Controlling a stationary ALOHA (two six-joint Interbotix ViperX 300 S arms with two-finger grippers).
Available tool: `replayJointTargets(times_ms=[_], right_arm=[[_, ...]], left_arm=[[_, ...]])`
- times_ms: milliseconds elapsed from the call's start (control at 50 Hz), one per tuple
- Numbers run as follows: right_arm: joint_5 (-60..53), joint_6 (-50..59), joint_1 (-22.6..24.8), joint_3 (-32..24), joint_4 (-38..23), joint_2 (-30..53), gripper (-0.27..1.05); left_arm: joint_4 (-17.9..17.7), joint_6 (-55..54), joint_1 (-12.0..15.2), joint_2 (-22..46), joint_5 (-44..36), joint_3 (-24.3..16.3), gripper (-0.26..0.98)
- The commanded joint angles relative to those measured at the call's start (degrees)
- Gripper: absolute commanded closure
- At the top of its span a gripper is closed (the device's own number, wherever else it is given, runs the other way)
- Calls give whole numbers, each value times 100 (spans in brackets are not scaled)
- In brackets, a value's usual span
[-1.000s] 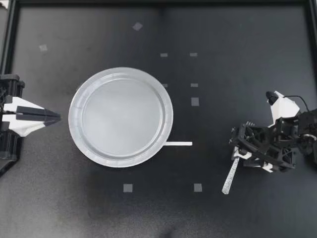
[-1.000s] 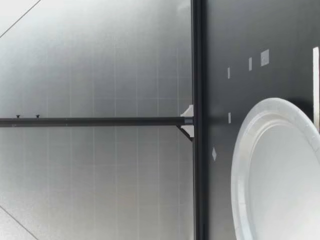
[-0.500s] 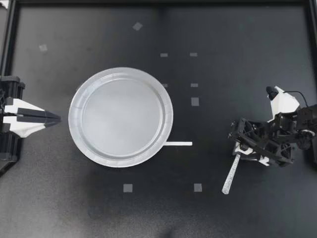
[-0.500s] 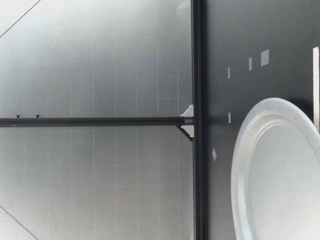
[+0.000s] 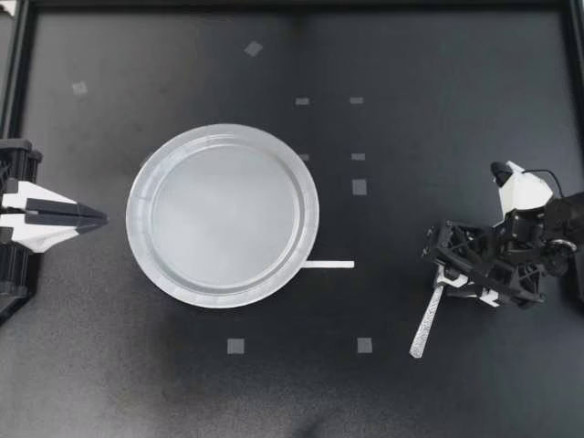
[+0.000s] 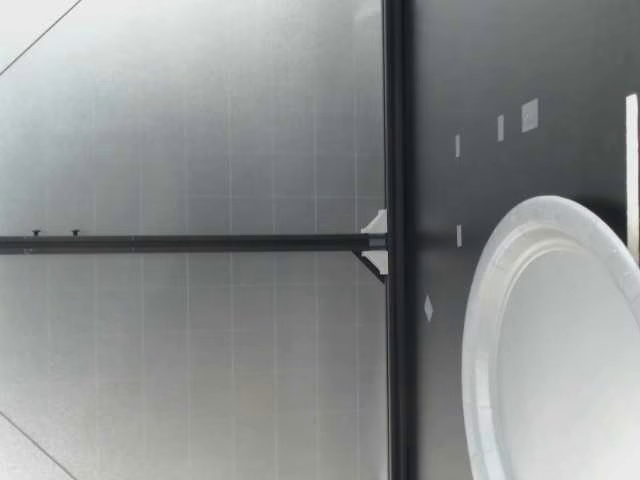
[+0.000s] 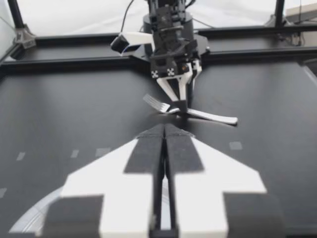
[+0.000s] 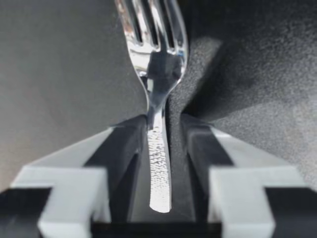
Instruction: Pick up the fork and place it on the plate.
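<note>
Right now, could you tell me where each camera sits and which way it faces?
Top view: overhead, facing straight down; plate, fork, left gripper, right gripper show.
Low view: above the table, slanting down across the plate; no arm shows.
Left wrist view: along the shut left gripper toward right gripper and fork.
Right wrist view: along the right gripper, fork between its fingers.
Shared: top and left wrist both show the fork.

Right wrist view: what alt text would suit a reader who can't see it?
A shiny silver metal fork lies on the black table, its textured handle between the right claw's two slightly parted fingers, prongs pointing away.
</note>
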Motion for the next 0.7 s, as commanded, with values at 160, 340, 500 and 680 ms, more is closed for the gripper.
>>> replayJointTargets(times_ms=[160, 340, 500, 680], right_arm=[[18, 0, -44, -114, 18, -35, 41], [18, -9, -44, -114, 9, -70, 58], [0, -35, -35, -114, -35, -123, 75], [-105, -44, -35, -448, -387, -668, 78]], left_arm=[[114, 0, -9, -53, -44, -79, 74], [123, 0, -9, -88, -35, -62, 74], [123, 9, -9, -97, -44, -53, 74], [141, 79, -9, -97, -44, -18, 74]])
